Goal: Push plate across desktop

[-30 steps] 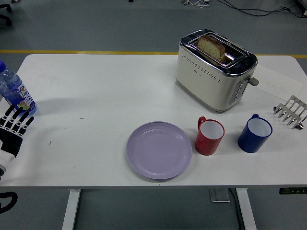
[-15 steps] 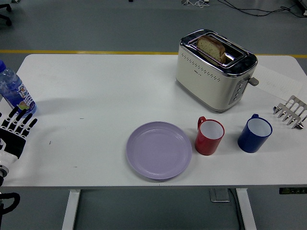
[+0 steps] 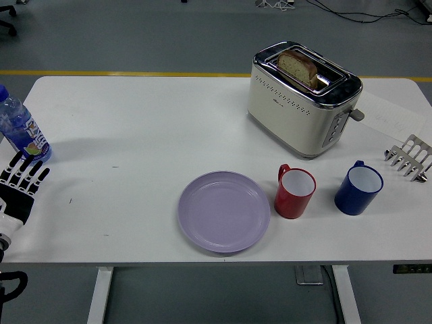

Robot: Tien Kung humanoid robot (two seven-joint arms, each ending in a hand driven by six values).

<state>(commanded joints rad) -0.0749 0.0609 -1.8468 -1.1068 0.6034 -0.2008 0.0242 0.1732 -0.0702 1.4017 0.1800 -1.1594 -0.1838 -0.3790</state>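
A lilac plate point(image 3: 224, 210) lies flat on the white table point(image 3: 135, 128), near its front edge and a little right of the middle. My left hand point(image 3: 19, 185) is at the far left edge of the table, fingers straight and spread, holding nothing. It is far to the left of the plate. My right hand is out of view.
A red mug point(image 3: 294, 192) stands just right of the plate, close to its rim. A blue mug point(image 3: 358, 188) is further right. A cream toaster point(image 3: 302, 99) with bread in it stands behind them. A toast rack point(image 3: 410, 158) is at the right edge. A water bottle point(image 3: 20, 127) stands behind my left hand.
My left hand dipped slightly toward the near edge and came back a little. The plate and the other things have not moved.
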